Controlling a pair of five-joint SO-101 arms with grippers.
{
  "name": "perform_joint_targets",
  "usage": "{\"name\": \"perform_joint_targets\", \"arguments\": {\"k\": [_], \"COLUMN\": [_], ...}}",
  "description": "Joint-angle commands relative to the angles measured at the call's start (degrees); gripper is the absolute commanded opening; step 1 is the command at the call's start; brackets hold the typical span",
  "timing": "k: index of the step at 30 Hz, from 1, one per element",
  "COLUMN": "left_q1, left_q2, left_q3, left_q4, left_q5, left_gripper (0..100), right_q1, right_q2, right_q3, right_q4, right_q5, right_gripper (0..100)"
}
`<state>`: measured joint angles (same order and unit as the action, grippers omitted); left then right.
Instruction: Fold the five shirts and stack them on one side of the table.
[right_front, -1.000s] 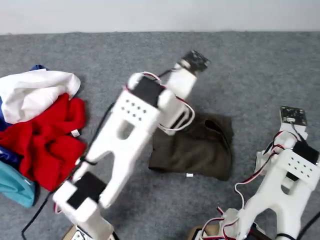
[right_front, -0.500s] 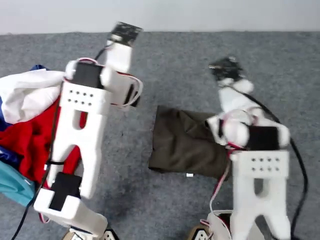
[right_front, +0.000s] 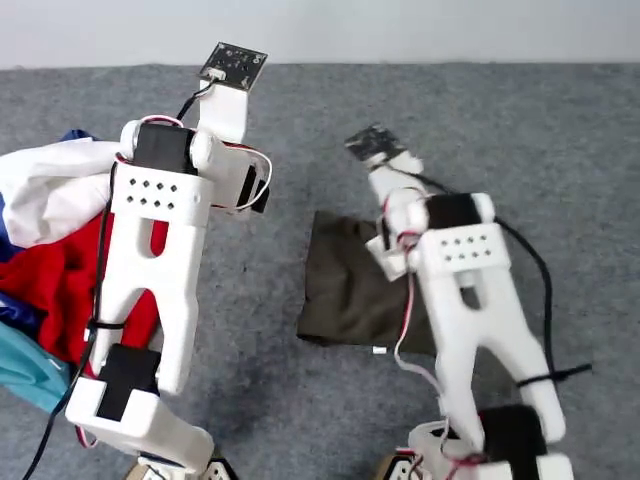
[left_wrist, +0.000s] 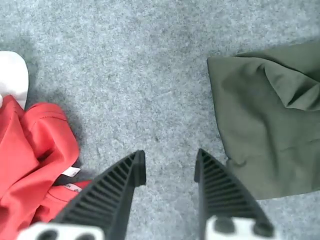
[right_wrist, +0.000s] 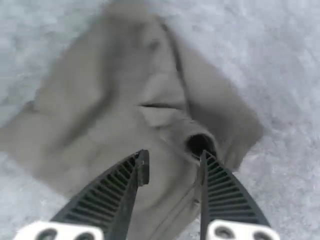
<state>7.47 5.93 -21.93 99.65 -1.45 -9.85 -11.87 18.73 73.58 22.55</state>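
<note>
Left fingers (left_wrist: 136, 169) read as spread, with nothing between them; I see bare grey worktop (left_wrist: 150, 75) in the gap. The red shirt (left_wrist: 30, 155) lies off one finger and the olive shirt (left_wrist: 265, 130) off the other, both clear of the tips. Right fingers (right_wrist: 139, 169) are also spread, hanging over the olive shirt, its neck opening just past one tip. They do not touch the cloth. The white shirt (right_front: 60, 190) rests on the red shirt.

Matt olive cloth shirt (right_front: 345, 285) on a rough, fuzzy grey table (right_front: 560, 130).
</note>
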Motion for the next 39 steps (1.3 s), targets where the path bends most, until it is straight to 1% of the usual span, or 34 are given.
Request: {"name": "perform_joint_targets", "arguments": {"k": [1, 4, 10, 15, 22, 25, 30, 34, 37, 39], "left_q1": [-0.44, -0.44, -0.44, -0.44, -0.44, -0.44, -0.44, -0.44, -0.44, -0.44], "left_q2": [-2.73, -2.37, -2.37, -2.29, -2.29, -2.29, -2.29, -2.29, -2.29, -2.29], "left_q3": [-0.13, -0.13, -0.13, -0.13, -0.13, -0.13, -0.13, -0.04, -0.04, -0.04], "left_q4": [0.88, 0.88, 0.88, 0.88, 0.88, 0.88, 0.88, 0.88, 0.88, 0.88], "left_q5": [0.18, 0.18, 0.18, 0.26, 0.26, 0.26, 0.26, 0.26, 0.26, 0.26], "left_gripper": [17, 17, 17, 17, 17, 17, 17, 17, 17, 17], "right_q1": [1.98, 2.15, 2.59, 6.9, 13.85, 15.16, 15.34, 15.43, 15.43, 15.25], "right_q2": [2.86, 5.93, 12.35, 15.87, 17.54, 18.59, 20.09, 17.27, 12.18, 8.31], "right_q3": [-2.46, -2.37, -2.64, -2.73, -2.73, -2.73, -2.73, -3.69, -6.86, -9.67], "right_q4": [-1.63, -3.74, -11.3, -18.86, -25.27, -28.18, -33.27, -30.81, -23.69, -17.19], "right_q5": [-0.26, -0.26, -0.26, -0.35, -0.53, -0.53, -0.62, -0.62, -0.62, -0.53], "right_gripper": [17.3, 17.3, 17.3, 17.3, 17.3, 17.3, 17.3, 17.3, 17.3, 17.5]}}
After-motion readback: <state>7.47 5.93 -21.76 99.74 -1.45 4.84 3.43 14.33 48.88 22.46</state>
